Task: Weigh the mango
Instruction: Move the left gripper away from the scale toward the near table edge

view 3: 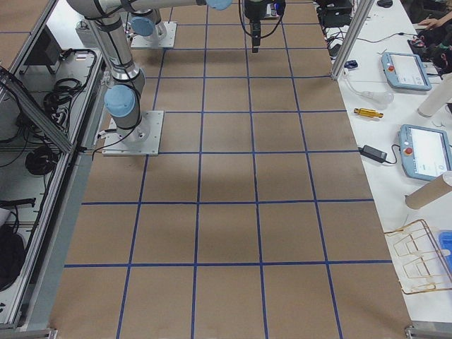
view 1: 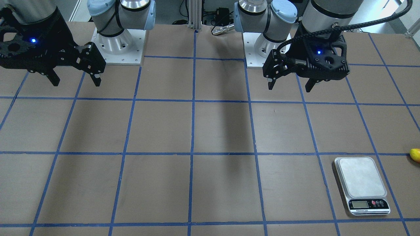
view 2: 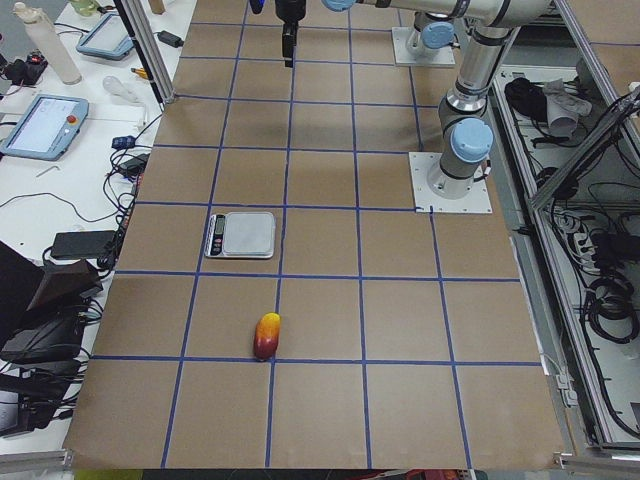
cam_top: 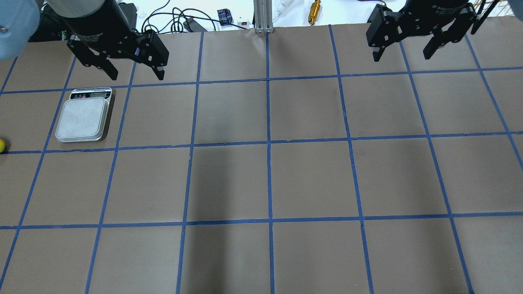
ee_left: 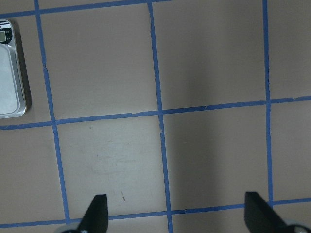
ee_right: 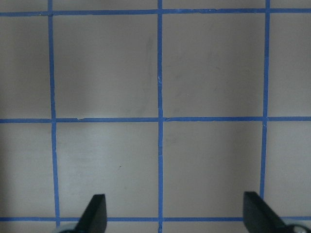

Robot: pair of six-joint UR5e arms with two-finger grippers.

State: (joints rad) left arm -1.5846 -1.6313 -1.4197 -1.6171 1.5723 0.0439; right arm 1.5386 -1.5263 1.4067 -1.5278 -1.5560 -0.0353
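The mango (view 2: pixel 267 335) is yellow at one end and red at the other. It lies on the brown table by the end on my left; only its yellow tip shows in the front view (view 1: pixel 415 155) and the overhead view (cam_top: pixel 1 145). The kitchen scale (cam_top: pixel 81 118) (view 1: pixel 361 177) (view 2: pixel 247 233) stands one square from the mango, its platform bare, and it shows at the left edge of the left wrist view (ee_left: pixel 7 82). My left gripper (cam_top: pixel 137 76) (view 1: pixel 288 87) (ee_left: pixel 177 213) hangs open and empty above the table nearer the arm bases than the scale is. My right gripper (cam_top: pixel 401 57) (view 1: pixel 76 83) (ee_right: pixel 176 213) is open and empty, far from both.
The table (cam_top: pixel 265 183) is brown paper with a blue tape grid. The arm bases (view 1: pixel 119 42) (view 1: pixel 262 49) are bolted at the robot's edge. An aluminium post (cam_top: pixel 263 16), cables and a brass part (cam_top: pixel 314 8) lie past the far edge. Side benches hold tablets (view 3: pixel 424 152).
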